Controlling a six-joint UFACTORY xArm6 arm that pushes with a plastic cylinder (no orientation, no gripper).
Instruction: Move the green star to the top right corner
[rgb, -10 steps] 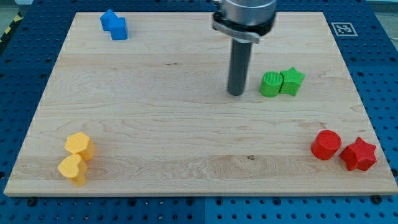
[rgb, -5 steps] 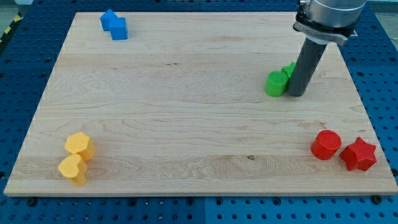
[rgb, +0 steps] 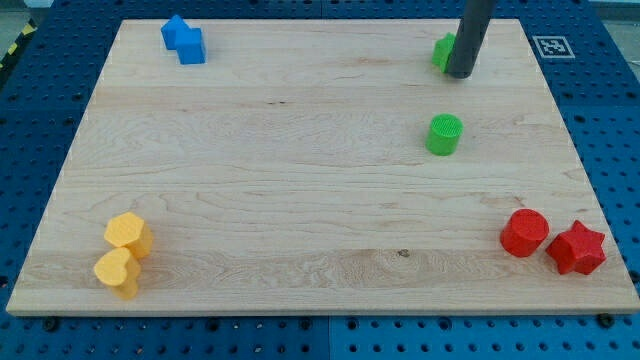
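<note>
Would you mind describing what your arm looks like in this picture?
Only the rod shows: a straight, plain dark grey cylinder running off the view's top, with no cables or markings visible. My tip sits at the right edge of the green star, which the rod partly hides.

green cylinder (rgb: 444, 134) mid-right | blue blocks (rgb: 183, 40) top-left | yellow blocks (rgb: 123, 254) bottom-left | red cylinder (rgb: 525, 232), red star (rgb: 577, 248) bottom-right

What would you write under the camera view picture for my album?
My tip nudges the green star near the board's top right, leaving the green cylinder behind.
</note>
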